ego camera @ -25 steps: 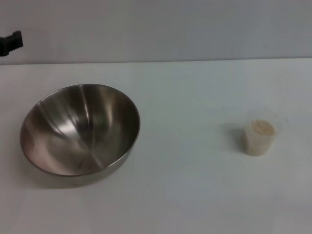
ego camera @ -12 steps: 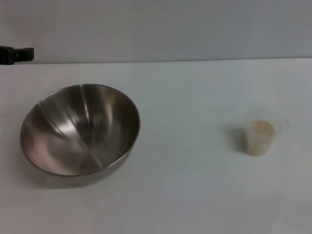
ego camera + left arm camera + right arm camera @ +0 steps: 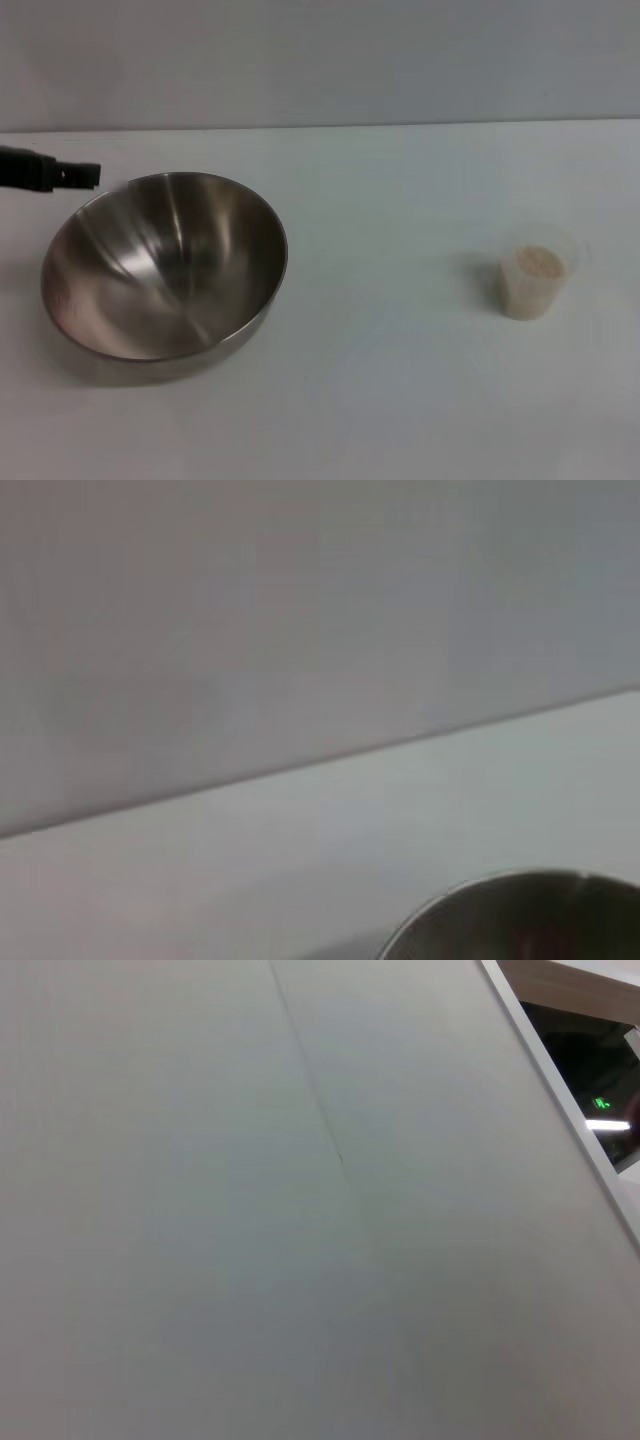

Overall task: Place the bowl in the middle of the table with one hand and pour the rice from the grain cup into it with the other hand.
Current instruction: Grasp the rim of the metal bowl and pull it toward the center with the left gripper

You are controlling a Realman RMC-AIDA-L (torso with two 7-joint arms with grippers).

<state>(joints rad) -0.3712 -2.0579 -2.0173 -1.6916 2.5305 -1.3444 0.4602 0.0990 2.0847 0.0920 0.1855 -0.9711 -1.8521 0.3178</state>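
Bowl (image 3: 165, 265) sits left on the table (image 3: 400, 380); left gripper (image 3: 85, 176) reaches level beside its rim, jaws' state unclear.

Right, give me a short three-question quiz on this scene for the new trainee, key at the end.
1. True or false: the bowl already sits at the middle of the table.
2. Multiple choice: the rice is now
A. in the bowl
B. in the grain cup
C. spilled on the table
3. Fill in: the gripper showing in the head view, beside the bowl's far rim on the robot's left, is the ____ gripper.

Key
1. False: it stands on the robot's left part of the table.
2. B: the cup stands upright on the robot's right side, apart from the bowl.
3. Left.
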